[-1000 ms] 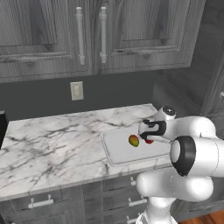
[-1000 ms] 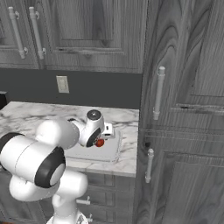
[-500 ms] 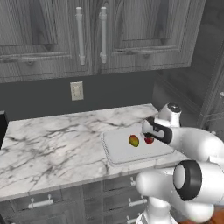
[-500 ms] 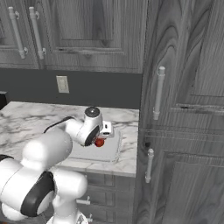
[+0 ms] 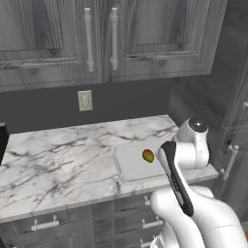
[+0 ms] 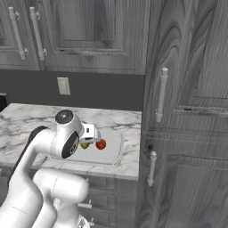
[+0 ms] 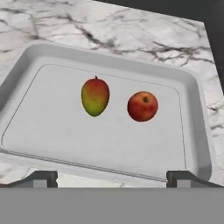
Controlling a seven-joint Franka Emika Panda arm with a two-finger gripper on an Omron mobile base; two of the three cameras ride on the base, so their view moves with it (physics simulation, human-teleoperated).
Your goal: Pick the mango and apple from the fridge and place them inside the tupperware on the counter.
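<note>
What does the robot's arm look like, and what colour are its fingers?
The arm is fat, smooth and white, made of rounded tube-like pieces. Its joints are dark, with a round grey cap on top of one. The gripper has two small dark fingertips.

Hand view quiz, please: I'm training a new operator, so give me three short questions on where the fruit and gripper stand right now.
1. True or false: the mango and the apple touch each other.
2. Where do both fruits lie? A) on the bare counter B) inside the tupperware C) on a fridge shelf
3. Fill in: the gripper is ____ and holds nothing.

Key
1. False: they lie side by side with a gap between them.
2. B
3. open
</note>
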